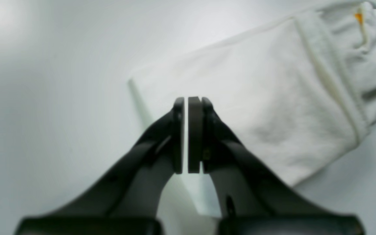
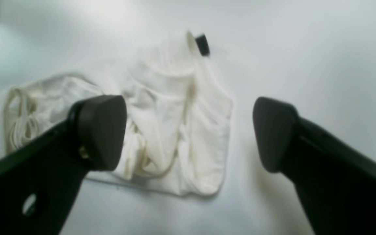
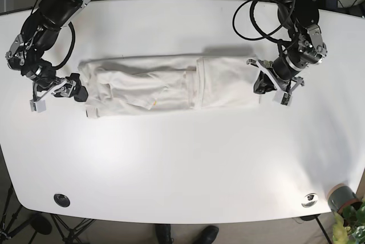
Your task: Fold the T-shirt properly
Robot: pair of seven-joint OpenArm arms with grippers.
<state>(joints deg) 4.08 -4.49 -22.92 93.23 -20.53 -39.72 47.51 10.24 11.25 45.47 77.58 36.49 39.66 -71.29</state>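
Both grippers are at the two ends of the shirt and neither one holds cloth. On the white table the shirt lies as a long band from side to side, in the half of the table that is far from the camera, with one part folded over at the end near the left gripper. That folded part is smooth and flat; the other end, near the right gripper, is wrinkled, with seams and the collar bunched together. In the left wrist view the left gripper has its pads almost together, with only a thin gap between them and no cloth in it, and it stands at the edge of the folded part. In the right wrist view the right gripper has its fingers spread wide, with the crumpled end of the shirt beyond them and not touched. A small orange mark shows on the cloth. At the near corner of the table stands a grey cup; what is inside it I cannot tell.
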